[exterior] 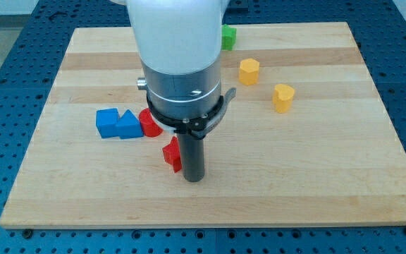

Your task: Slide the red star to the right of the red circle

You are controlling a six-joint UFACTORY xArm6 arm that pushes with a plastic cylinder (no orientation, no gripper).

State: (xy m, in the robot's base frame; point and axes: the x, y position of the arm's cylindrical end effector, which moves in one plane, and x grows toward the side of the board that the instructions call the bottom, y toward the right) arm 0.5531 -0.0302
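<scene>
Nearest the view's bottom: my tip [195, 179], planted on the wooden board [316, 183], touching or just beside the red star [171, 154] on the star's right flank. No fingers on this rig, only the bare rod, so there is nothing to spread or close.

Landmark: red circle [149, 124]. Star sits just below it and slightly toward the view's right, close but apart as far as I can tell; arm housing hides part of both. Blue blocks, a cube [107, 123] and a triangular one [127, 125], press against the circle's left. Two yellow blocks [249, 71] [283, 97] well off to its upper right; green block [228, 37] farther up.

Judgement: push under way, star not yet placed. Tip sits at the star's lower right, where it can push the star up the view. Next: stay at the star's lower right and shove it up the view, avoiding the circle.
</scene>
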